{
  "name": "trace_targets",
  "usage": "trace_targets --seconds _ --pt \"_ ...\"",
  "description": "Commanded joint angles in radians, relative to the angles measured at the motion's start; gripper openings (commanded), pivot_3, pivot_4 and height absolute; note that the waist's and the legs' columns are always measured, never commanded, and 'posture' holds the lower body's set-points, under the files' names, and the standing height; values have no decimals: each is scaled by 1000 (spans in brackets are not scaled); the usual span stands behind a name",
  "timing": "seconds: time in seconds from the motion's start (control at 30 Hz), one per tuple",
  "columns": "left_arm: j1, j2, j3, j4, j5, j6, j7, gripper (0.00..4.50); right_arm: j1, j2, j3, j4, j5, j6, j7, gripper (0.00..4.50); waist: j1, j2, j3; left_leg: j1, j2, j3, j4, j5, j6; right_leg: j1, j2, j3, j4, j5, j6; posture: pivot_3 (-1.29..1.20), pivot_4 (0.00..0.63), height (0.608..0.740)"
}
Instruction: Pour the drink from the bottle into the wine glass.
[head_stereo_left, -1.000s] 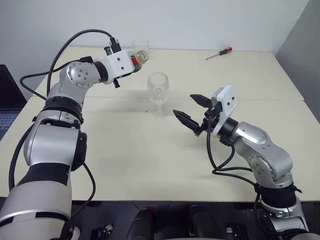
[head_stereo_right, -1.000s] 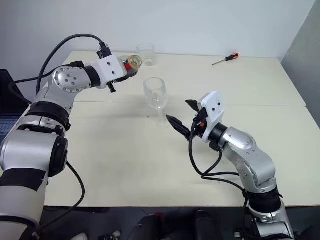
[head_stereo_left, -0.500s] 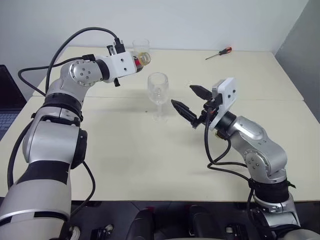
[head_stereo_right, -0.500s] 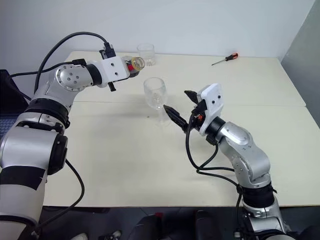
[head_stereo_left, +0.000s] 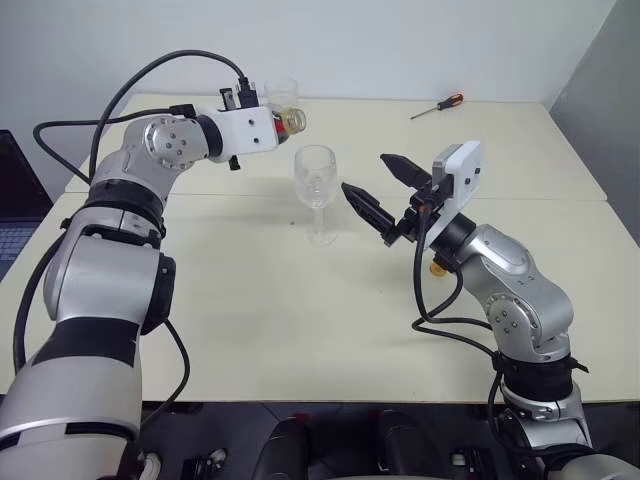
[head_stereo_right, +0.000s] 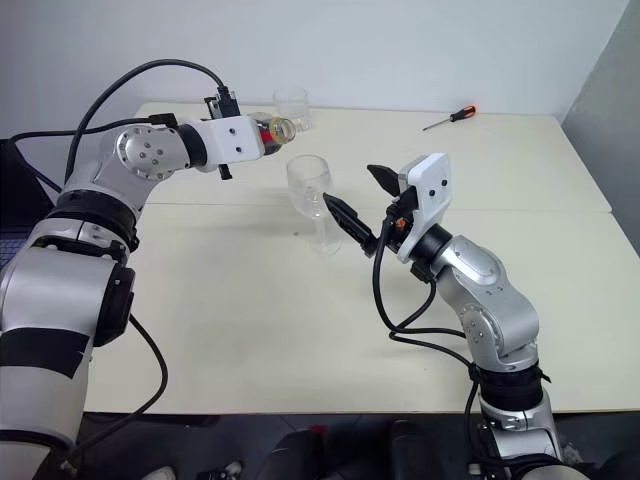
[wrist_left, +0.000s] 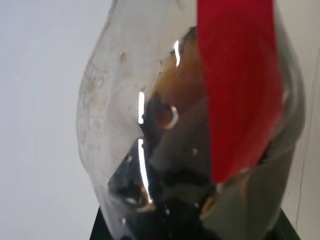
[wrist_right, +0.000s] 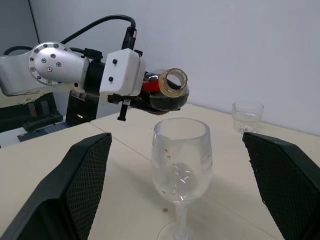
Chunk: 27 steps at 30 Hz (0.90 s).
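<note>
Your left gripper (head_stereo_left: 272, 128) is clamped on the bottle (wrist_right: 165, 91), holding it tipped nearly level above and behind the wine glass (head_stereo_left: 316, 192), open mouth toward the glass. In the left wrist view the drink (wrist_left: 170, 200) sits dark in the bottle's belly beside the red label (wrist_left: 235, 90) (the fingers themselves are hidden behind the bottle, so you can't see where they press).

The glass stands upright on the table (head_stereo_left: 300, 320); whether any liquid has reached its bowl is hard to tell.

Your right gripper (head_stereo_left: 385, 190) hangs just right of the glass with both fingers spread wide, holding nothing and touching nothing.

Farther back, a short tumbler (head_stereo_right: 292, 107) is partly covered by the bottle, and a screwdriver (head_stereo_left: 438, 106) lies near the far right edge.
</note>
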Motion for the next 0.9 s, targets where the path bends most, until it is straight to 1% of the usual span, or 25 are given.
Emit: trace_targets --seconds 0.03,0.9 --pt "-52 7 -6 -14 9 -22 35 1153 -8 0 -7 -23 3 -26 4 4500 0 0 0 0 0 0 0 0 0 0 0 0 0 0 0 0 150 740" --pt "-103 25 -133 -4 164 -75 166 1153 13 4 0 -27 -8 -36 1 4500 0 0 0 0 0 1 0 0 0 -1 0 1 1 0 0 0 150 740"
